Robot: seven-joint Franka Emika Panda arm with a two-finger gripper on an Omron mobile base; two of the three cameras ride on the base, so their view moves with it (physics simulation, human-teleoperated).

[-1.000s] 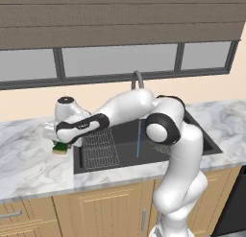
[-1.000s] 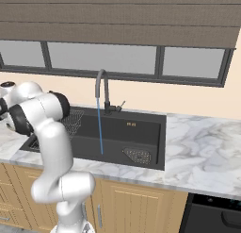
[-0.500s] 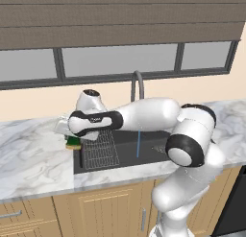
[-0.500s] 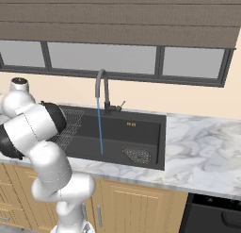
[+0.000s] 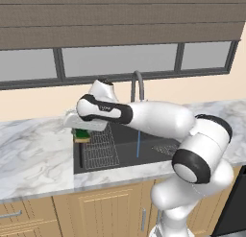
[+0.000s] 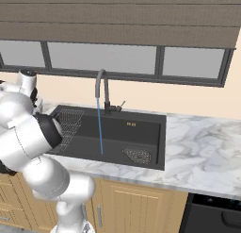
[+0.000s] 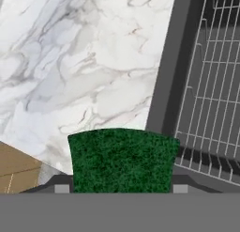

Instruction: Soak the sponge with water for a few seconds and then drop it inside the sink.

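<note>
The jaws pinch the sponge (image 5: 81, 135) over the sink's (image 5: 149, 146) left edge, beside the tabletop (image 5: 33, 157) — carry it level to the water (image 5: 138, 144) and keep the squeeze firm.

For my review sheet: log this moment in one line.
end effector: shut on sponge | position: over sink left rim | water: running, sponge not under it
</note>
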